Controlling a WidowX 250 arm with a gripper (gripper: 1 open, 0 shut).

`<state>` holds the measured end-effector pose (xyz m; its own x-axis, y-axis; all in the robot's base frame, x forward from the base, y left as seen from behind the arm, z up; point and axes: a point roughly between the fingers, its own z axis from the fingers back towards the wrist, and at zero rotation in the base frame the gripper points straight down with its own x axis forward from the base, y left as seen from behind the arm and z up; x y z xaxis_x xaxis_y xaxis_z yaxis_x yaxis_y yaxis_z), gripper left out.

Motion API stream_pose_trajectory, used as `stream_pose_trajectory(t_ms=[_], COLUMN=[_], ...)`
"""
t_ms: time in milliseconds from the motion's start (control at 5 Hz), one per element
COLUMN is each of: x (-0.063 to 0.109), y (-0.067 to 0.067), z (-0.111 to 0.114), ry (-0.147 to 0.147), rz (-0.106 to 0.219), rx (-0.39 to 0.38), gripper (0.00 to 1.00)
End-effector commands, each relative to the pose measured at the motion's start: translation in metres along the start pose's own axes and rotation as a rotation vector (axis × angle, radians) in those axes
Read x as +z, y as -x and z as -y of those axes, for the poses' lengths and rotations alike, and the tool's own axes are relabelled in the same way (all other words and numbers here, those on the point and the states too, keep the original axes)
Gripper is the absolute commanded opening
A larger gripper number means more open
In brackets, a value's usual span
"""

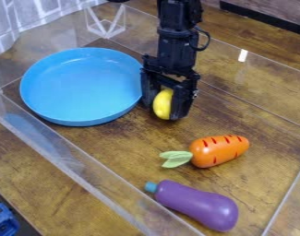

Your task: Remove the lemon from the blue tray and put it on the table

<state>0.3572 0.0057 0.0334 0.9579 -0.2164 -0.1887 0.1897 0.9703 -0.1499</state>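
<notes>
Table (pixel 257 88): dark wood planks, clear walls.
Blue tray (pixel 66 88): empty, at left.
Lemon (pixel 162 104): on the table beside the tray's rim, between my fingers.
Gripper (pixel 168 103): mine, spread wide (nothing clamped); I'd lift straight up, avoiding a nudge.

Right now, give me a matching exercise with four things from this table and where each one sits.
Things:
1. lemon
2. blue tray
3. carrot
4. eggplant

Places:
A. nearest the front edge
B. between the open tool fingers, just right of the tray
C. left side of the table
D. between the lemon and the eggplant

Pairs: 1-B, 2-C, 3-D, 4-A
</notes>
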Motion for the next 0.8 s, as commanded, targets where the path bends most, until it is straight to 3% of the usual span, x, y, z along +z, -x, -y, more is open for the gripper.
stream_pose_trajectory(t_ms=[0,600], x=[0.0216,0.0248], y=[-0.0031,-0.0007], z=[0.0082,0.0095], ry=[-0.015,0.0], rz=[0.06,0.068], rx=[-0.023,-0.015], gripper=[1.0,1.0])
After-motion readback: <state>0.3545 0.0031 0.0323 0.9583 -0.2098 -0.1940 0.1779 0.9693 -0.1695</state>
